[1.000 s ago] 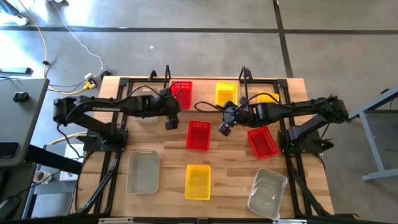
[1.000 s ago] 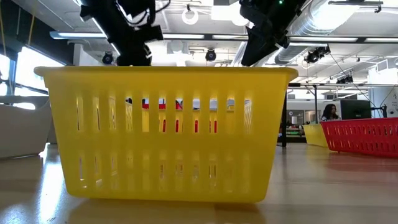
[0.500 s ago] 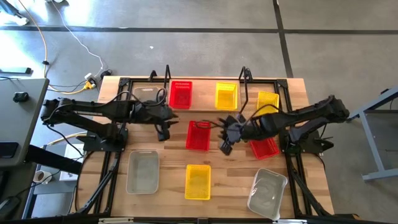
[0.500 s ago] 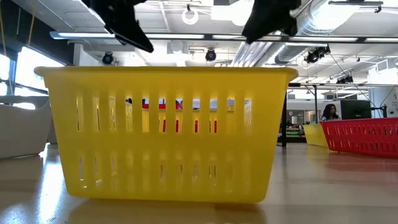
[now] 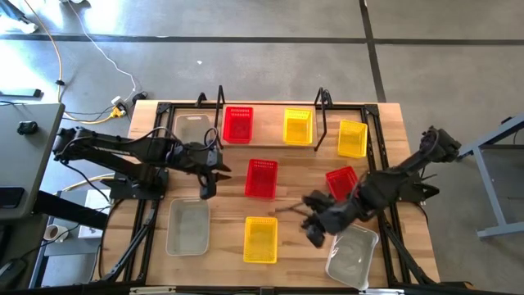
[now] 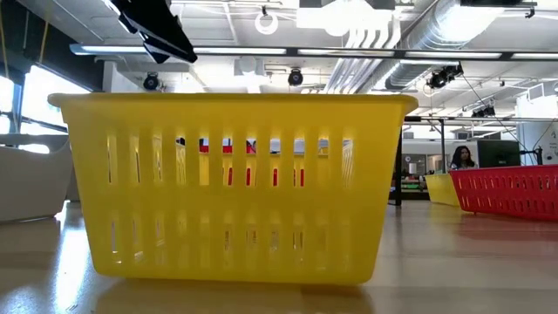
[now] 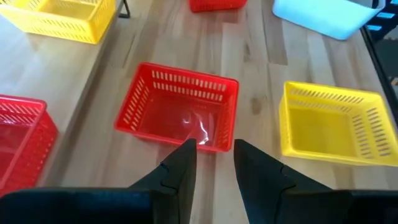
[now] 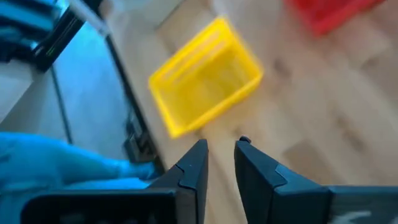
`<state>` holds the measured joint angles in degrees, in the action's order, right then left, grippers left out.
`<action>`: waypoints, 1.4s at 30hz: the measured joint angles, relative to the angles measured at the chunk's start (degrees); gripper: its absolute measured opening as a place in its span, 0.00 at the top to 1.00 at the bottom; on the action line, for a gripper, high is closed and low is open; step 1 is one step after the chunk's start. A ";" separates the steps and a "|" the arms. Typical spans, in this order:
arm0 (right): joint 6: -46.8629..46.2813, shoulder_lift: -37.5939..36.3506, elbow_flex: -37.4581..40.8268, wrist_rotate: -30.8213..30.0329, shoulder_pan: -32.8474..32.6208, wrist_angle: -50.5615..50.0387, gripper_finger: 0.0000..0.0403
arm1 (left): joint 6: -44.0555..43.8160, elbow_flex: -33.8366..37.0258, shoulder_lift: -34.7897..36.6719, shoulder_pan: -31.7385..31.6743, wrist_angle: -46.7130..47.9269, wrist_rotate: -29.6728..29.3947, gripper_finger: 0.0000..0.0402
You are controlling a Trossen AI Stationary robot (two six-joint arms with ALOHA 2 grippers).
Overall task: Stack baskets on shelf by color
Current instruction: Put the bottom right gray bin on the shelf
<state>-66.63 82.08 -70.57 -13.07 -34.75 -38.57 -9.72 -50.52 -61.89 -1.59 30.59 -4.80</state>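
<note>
- Front row of the bench (image 5: pixel 303 246): clear basket (image 5: pixel 187 226), yellow basket (image 5: pixel 260 239), second clear basket (image 5: pixel 352 256) tilted at the right corner.
- Right pincer (image 5: pixel 313 233): hangs above the bench between the front yellow basket and the tilted clear one; fingers a narrow gap apart, holding nothing.
- Middle row: red basket (image 5: pixel 262 178) at centre, another red basket (image 5: pixel 343 183) to its right.
- Left pincer (image 5: pixel 206 188): just left of the centre red basket, fingers slightly apart, empty.
- Shelf (image 5: pixel 270 141) at the far edge: carries one red and one yellow basket; a clear basket sits just left of it and a further yellow basket sits just right of it.
- Handling, as judged: baskets are light, thin plastic, stiff at the rim, flexible in the mesh walls; the clear ones look slicker. Best hold is across a short-side rim, one finger inside.
</note>
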 joint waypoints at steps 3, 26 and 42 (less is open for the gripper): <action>-2.49 0.00 0.00 0.03 -3.75 -0.21 0.87 | -0.97 0.00 0.02 0.59 -0.07 -0.28 0.76; -14.45 4.22 0.19 7.38 -21.39 -5.56 0.61 | -19.15 0.00 0.02 0.62 4.76 -0.52 0.76; -14.41 17.61 0.24 16.14 -23.92 1.48 0.60 | -21.20 0.00 0.02 0.62 4.78 -0.51 0.76</action>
<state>-81.03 99.70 -70.32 3.07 -58.67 -37.09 -30.92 -50.52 -61.87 -0.97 35.38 -5.31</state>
